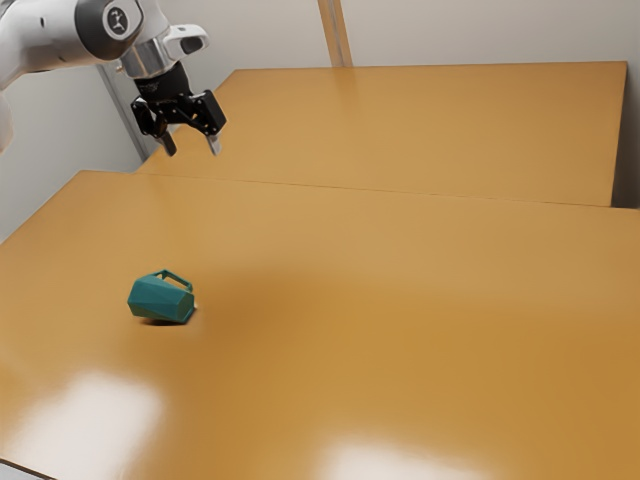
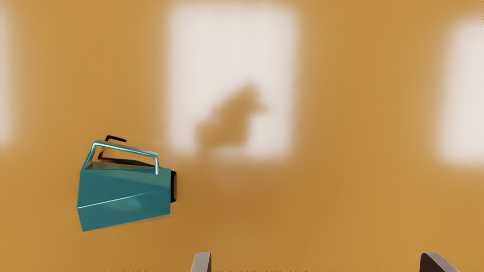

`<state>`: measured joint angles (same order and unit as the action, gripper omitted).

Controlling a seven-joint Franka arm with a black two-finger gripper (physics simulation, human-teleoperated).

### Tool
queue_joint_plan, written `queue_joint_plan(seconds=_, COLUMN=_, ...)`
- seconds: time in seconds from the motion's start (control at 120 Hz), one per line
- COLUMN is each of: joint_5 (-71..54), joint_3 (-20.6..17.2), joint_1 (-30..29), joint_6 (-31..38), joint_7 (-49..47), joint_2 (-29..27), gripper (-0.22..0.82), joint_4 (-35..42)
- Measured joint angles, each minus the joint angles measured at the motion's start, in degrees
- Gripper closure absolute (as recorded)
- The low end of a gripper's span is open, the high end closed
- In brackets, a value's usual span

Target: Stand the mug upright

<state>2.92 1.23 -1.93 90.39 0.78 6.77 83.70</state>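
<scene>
Can't follow the arm [image 1: 45,40] past the exterior view's left and top edges, nor the worktop [image 1: 400,300] past the left, right and bottom ones. Can't see a bit of the far table [image 1: 430,130], blocked by the pincer [image 1: 193,152]. Can't identify the pale speck [image 1: 196,305] beside the mug [image 1: 160,298], too small to tell. Can't see the mug's underside, turned down against the worktop. In the wrist view, lose most of the pincer [image 2: 317,254] below the bottom edge. Can't name the blurred brown shape [image 2: 230,124] inside the soft-edged middle glare [image 2: 230,45]. Lose parts of the left glare [image 2: 4,75] and right glare [image 2: 469,94] past the side edges.
</scene>
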Motion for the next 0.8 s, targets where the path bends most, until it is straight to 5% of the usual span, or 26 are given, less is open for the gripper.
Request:
queue_joint_plan(seconds=0.492, joint_5=-0.2, joint_3=0.3, joint_1=-0.2, joint_6=-1.0, joint_7=0.6, joint_2=0.1, gripper=0.00, joint_4=1.7)
queue_joint_plan(seconds=0.667, joint_5=7.4, joint_3=8.4, joint_1=-2.6, joint_6=-3.5, joint_7=2.9, joint_2=0.5, gripper=0.00, joint_4=1.5)
queue_joint_plan(seconds=0.8, joint_5=14.1, joint_3=10.3, joint_1=-8.1, joint_6=-5.4, joint_7=6.1, joint_2=1.3, gripper=0.00, joint_4=1.4)
